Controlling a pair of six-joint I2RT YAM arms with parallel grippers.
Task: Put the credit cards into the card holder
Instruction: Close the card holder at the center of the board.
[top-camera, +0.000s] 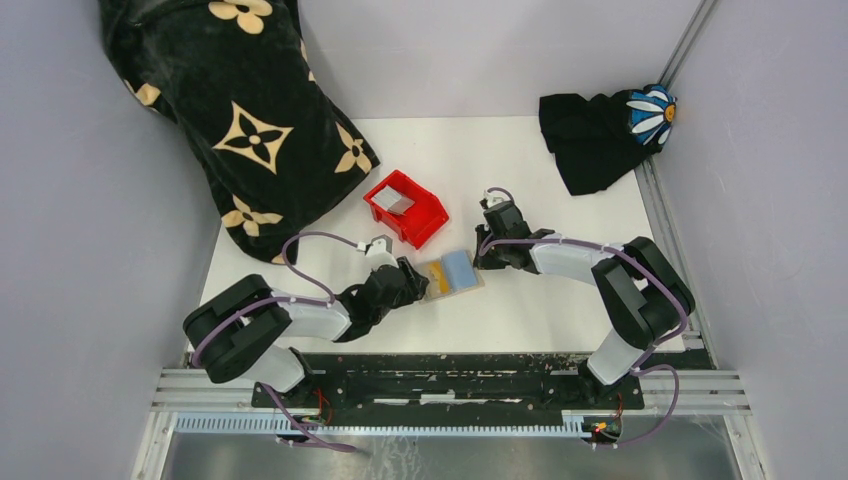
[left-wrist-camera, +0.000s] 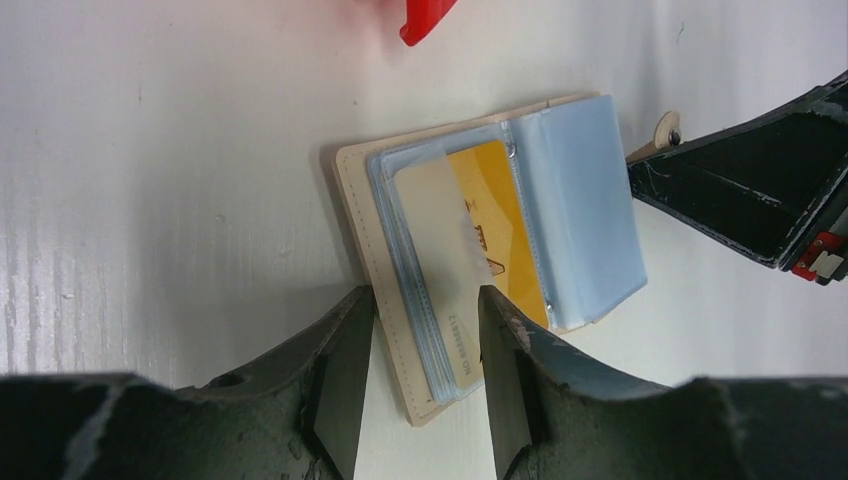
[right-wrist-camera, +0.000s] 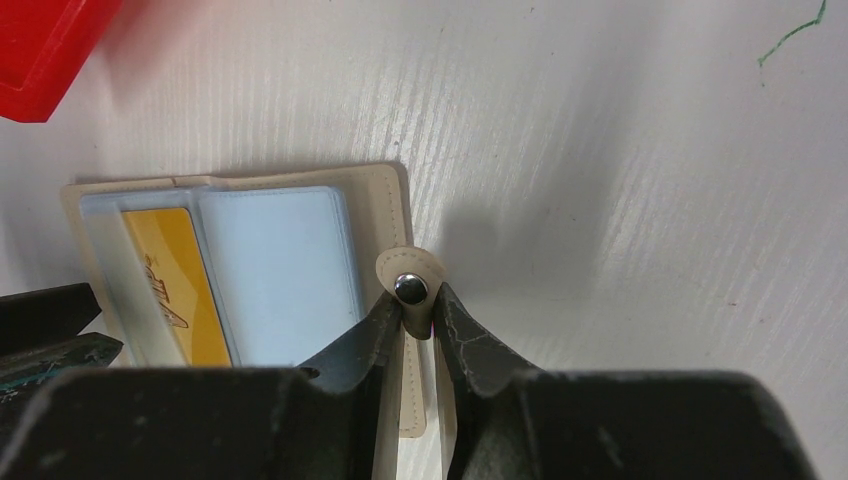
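Card holder (right-wrist-camera: 290, 270) open, snap tab (right-wrist-camera: 410, 272) pinched in right end effector (right-wrist-camera: 418, 318)

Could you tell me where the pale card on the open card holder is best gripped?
Probably across its long edges at the near end, from the left arm's side: the pale card lies flat on the card holder, faces unreachable.

Your white tabletop (top-camera: 520, 160) carries four items: an open card holder (top-camera: 452, 272) at the middle, a red bin (top-camera: 432, 215) just behind it, a patterned black bag (top-camera: 240, 130) at the far-left corner, and a black cloth (top-camera: 590, 140) at the far-right corner.
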